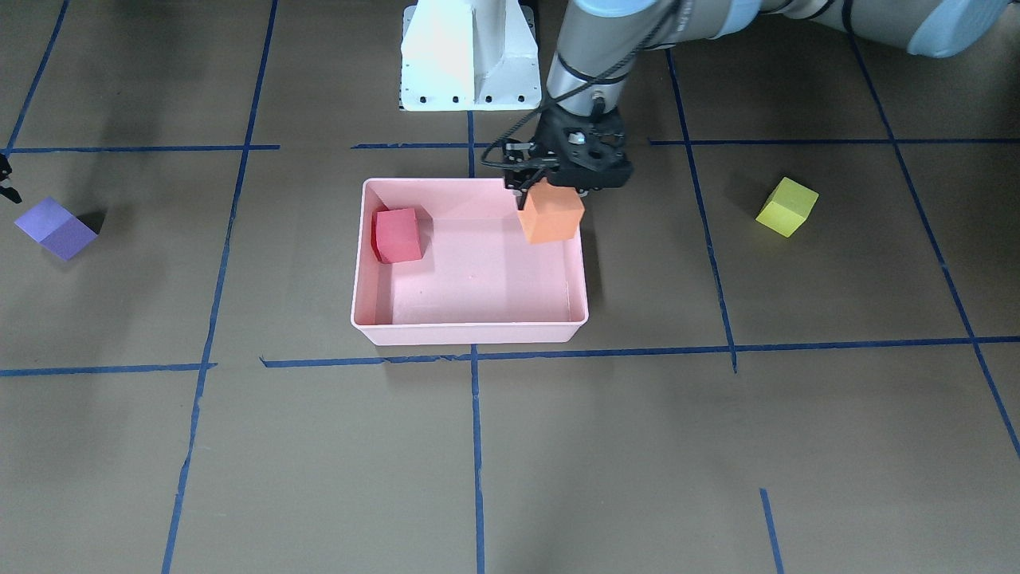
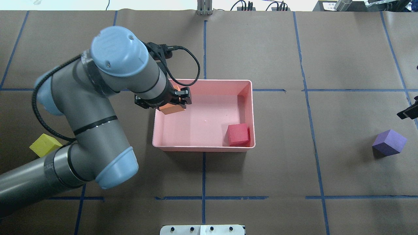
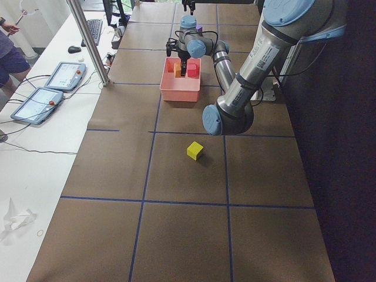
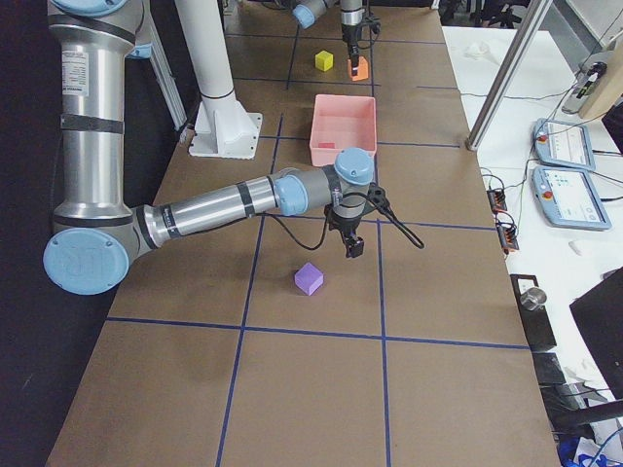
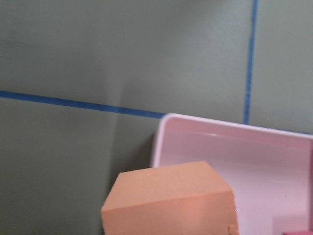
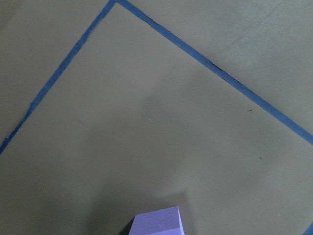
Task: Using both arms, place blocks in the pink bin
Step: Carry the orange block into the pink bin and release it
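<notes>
Blue tape lines (image 1: 476, 446) are crossing the brown paper (image 1: 335, 462) before me, two tablets (image 3: 63, 76) lying beyond its far edge.

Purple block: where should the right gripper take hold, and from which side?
Probably from above, fingers on two opposite upright faces of the purple block. It sits flat and alone, turned diagonal to the tape lines, so the right gripper should rotate to match.

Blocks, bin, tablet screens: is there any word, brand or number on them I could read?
No text can be read anywhere.
Blank faces: orange block, red block, yellow block, purple block.
No label visible: pink bin.
Too small to read: tablet screens on the side desk.
</notes>
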You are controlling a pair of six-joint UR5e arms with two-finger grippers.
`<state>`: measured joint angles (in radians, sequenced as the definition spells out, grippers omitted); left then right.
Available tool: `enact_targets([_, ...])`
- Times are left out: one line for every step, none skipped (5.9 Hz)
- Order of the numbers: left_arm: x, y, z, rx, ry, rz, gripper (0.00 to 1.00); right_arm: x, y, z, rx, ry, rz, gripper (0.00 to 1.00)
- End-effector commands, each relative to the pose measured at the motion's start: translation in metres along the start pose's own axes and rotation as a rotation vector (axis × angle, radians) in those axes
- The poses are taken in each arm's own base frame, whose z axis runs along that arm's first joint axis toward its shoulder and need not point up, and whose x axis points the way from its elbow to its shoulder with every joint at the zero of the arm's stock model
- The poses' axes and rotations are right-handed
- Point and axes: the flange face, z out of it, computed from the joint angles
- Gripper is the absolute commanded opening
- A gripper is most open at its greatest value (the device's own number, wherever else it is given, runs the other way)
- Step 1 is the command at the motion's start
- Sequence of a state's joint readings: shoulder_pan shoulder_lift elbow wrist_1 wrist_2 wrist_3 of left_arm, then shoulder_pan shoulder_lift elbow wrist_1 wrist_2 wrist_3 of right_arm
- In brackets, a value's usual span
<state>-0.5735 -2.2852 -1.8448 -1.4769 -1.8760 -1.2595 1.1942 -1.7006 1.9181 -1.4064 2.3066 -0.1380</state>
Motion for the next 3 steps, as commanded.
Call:
enact_targets([0.02,0.035,0.02,0.029,-0.016,0.046,1.0,-0.019,0.026,0.048,-0.013,0.034,-0.124,1.0])
enact_targets([0.019,0.036,0.021,0.027,-0.017,0.046,1.0,-0.012,0.035,0.07,-0.02,0.029,-0.143,1.0])
enact_targets([0.019,0.037,0.021,0.026,-0.016,0.046,1.0,-0.011,0.041,0.08,-0.043,0.024,-0.139,1.0])
